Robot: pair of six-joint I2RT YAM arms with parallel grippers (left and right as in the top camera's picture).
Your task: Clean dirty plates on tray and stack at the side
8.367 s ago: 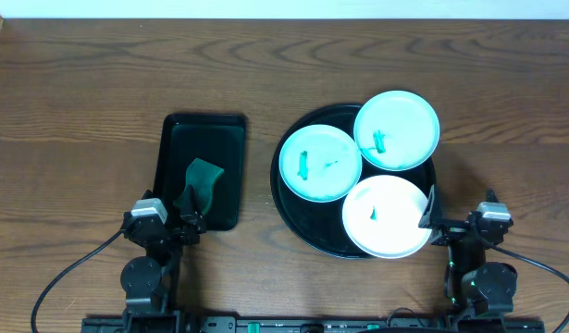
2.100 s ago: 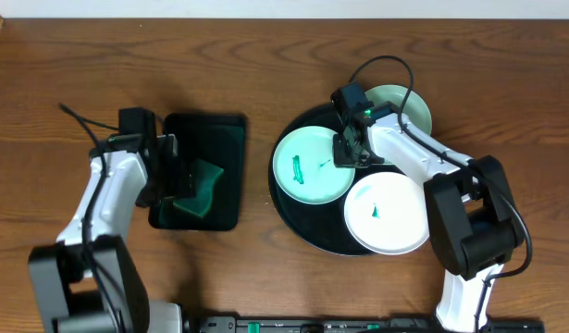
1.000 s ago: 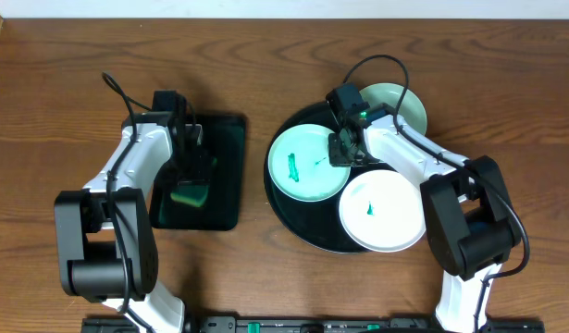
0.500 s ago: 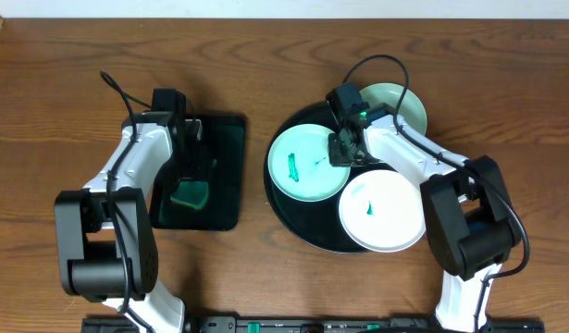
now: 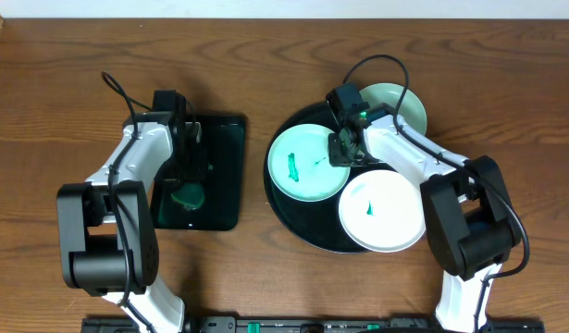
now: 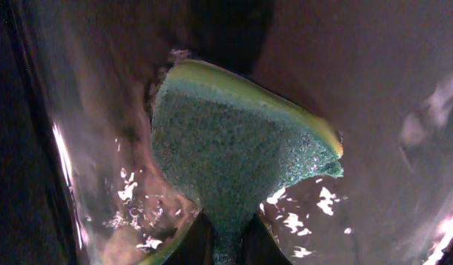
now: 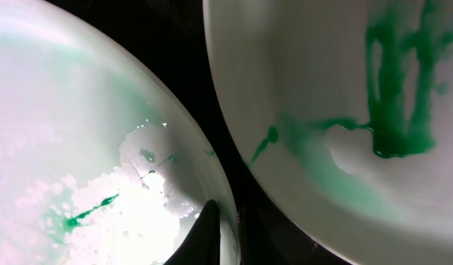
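Observation:
Three plates lie on the round black tray (image 5: 298, 222): a mint-green plate (image 5: 303, 166) with green smears at the left, a white plate (image 5: 386, 213) at the front, and a second mint-green plate (image 5: 404, 104) at the back, partly under my right arm. My right gripper (image 5: 343, 150) is shut on the left plate's right rim (image 7: 230, 213), one finger (image 7: 202, 237) resting inside the plate. A neighbouring smeared plate (image 7: 344, 96) fills the right of that view. My left gripper (image 5: 188, 178) is shut on the green sponge (image 6: 233, 147), pinching its lower end (image 6: 225, 246).
A rectangular black tray (image 5: 224, 148) lies left of the round tray, wet and glossy, and the sponge (image 5: 186, 195) lies in it. Bare wood-grain tabletop (image 5: 506, 102) surrounds both trays. Both arms reach in from the front edge, with cables looping above them.
My left gripper has closed on the sponge, which now looks squeezed and narrower. The right arm and the plates have not moved in the last second.

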